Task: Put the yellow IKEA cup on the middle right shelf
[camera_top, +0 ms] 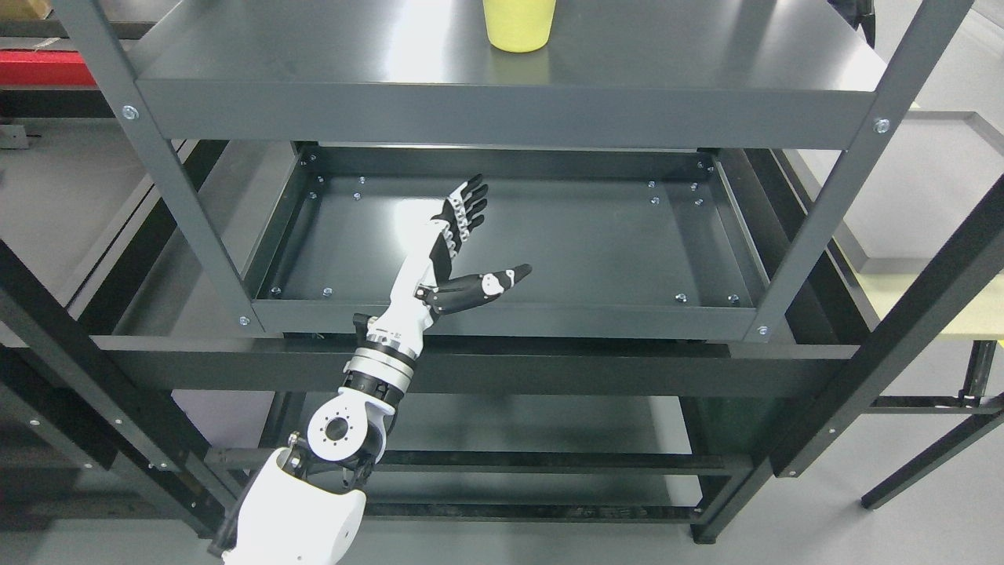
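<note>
A yellow cup (518, 25) stands upright on the upper grey shelf (314, 55) at the top middle of the head view; its rim is cut off by the picture's edge. My left hand (478, 235) reaches up from the lower left, in front of the lower tray-like shelf (588, 235). Its fingers are straight and spread, thumb pointing right, and it holds nothing. The hand is well below the cup and a little to its left. My right arm is out of view.
The dark metal rack has slanted uprights (149, 157) at left and right (831, 196), and a crossbar (549, 369) in front of the lower shelf. A second table with a raised rim (933, 196) stands at the right. Grey floor shows below.
</note>
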Tool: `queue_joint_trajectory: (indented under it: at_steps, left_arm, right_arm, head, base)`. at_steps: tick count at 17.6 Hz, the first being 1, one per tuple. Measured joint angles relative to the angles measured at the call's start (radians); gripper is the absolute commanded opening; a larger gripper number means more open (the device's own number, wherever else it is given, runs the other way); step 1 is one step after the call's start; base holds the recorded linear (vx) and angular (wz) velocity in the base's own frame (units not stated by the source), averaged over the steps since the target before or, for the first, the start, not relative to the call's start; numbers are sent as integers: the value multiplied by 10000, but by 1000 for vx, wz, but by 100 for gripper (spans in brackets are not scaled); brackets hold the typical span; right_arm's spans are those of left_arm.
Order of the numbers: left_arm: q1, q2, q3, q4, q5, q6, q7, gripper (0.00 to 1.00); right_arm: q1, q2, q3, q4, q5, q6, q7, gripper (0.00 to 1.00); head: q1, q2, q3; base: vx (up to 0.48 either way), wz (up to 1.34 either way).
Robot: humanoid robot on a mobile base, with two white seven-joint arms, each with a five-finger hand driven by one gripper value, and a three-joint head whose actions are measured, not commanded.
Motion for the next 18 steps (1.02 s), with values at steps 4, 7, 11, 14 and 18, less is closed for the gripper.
queue_joint_trajectory:
  at_steps: [4,7,11,14,18]
  left_arm:
    - [195,-119,306,-17,-55,-18,-160,98]
    - [273,-175,480,-46,-76,25,-213,98]
    - [376,-230,685,-74,-89,205,-223,98]
    - [433,-258,806,-84,-94,251,-226,98]
    - [528,-288,935,-100,-97,265,-229,98]
  right_arm:
    - [0,0,0,0,0,-4,0,99]
    - [0,0,0,0,0,-6,0,99]
    - [0,0,0,0,0,-6,0,99]
    - [0,0,0,0,0,-6,0,99]
    - [0,0,0,0,0,-6,0,99]
  head:
    - [0,0,0]
    - [0,0,0]
    - [0,0,0]
    - [0,0,0]
    - [0,0,0]
  base:
    - [0,0]
    - [0,0]
    - [0,0]
    - [0,0]
    - [0,0]
